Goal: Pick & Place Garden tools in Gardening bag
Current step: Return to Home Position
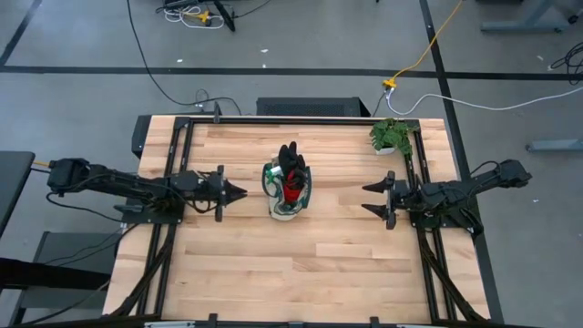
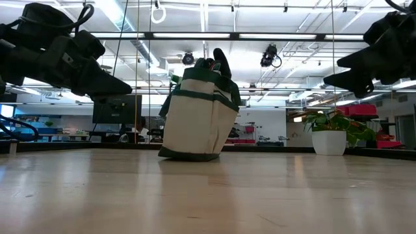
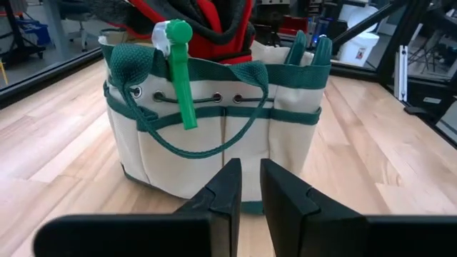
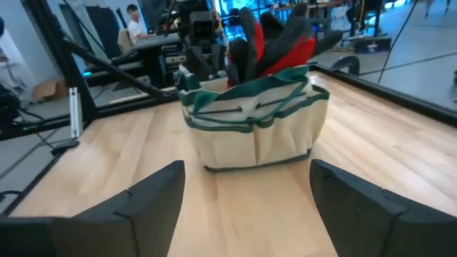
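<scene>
The beige gardening bag [image 1: 290,189] with dark green trim stands upright on its base at the table's middle. Red-and-black gloves [image 3: 214,21] stick out of its top. A green spray bottle with a white top [image 3: 180,71] hangs at its rim, and dark green handles [image 3: 307,46] rise from a side pocket. My left gripper [image 1: 239,192] hovers left of the bag and points at it. Its fingers [image 3: 228,189] are nearly together with nothing between them. My right gripper [image 1: 369,198] hovers right of the bag, wide open and pointing at it; nothing is between its fingers.
A small leafy potted plant [image 1: 393,135] in a white pot stands at the table's far right corner, behind my right arm. Black frame rails [image 1: 178,164] run along both table sides. Bare wood [image 1: 301,273] stretches in front of the bag toward the near edge.
</scene>
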Robot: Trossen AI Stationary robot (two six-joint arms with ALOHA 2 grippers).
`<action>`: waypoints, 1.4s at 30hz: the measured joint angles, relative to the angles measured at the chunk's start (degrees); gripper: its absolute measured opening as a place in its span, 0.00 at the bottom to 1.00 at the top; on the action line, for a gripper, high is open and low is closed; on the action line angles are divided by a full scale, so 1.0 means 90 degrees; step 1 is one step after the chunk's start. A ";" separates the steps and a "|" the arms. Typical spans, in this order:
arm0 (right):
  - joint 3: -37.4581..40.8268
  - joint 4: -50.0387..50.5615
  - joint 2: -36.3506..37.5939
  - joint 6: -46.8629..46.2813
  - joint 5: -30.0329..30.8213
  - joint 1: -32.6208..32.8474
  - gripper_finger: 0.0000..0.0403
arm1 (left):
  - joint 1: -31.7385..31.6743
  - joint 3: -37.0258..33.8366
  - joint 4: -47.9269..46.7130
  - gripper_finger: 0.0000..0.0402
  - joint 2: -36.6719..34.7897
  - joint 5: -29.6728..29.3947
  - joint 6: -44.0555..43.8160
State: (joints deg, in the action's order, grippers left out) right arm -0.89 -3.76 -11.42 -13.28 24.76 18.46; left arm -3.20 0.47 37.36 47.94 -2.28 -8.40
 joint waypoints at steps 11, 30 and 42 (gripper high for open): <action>0.0000 -0.0004 -0.0002 0.0364 0.0005 0.0000 0.74 | 0.0000 -0.0002 -0.0001 0.14 0.0002 -0.0003 0.0000; -0.0019 -0.1010 0.1267 0.0364 -0.0036 -0.0184 0.74 | 0.0012 -0.0005 -0.0261 0.14 -0.4109 -0.0119 0.0000; -0.0007 -0.0899 0.1270 0.0364 -0.0030 -0.1210 0.74 | 0.0012 -0.0007 0.0338 0.14 -0.5314 -0.0205 0.0000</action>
State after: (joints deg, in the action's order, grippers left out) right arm -0.95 -11.86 0.01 -10.00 24.49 7.57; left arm -3.09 0.40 40.40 0.12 -4.12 -8.40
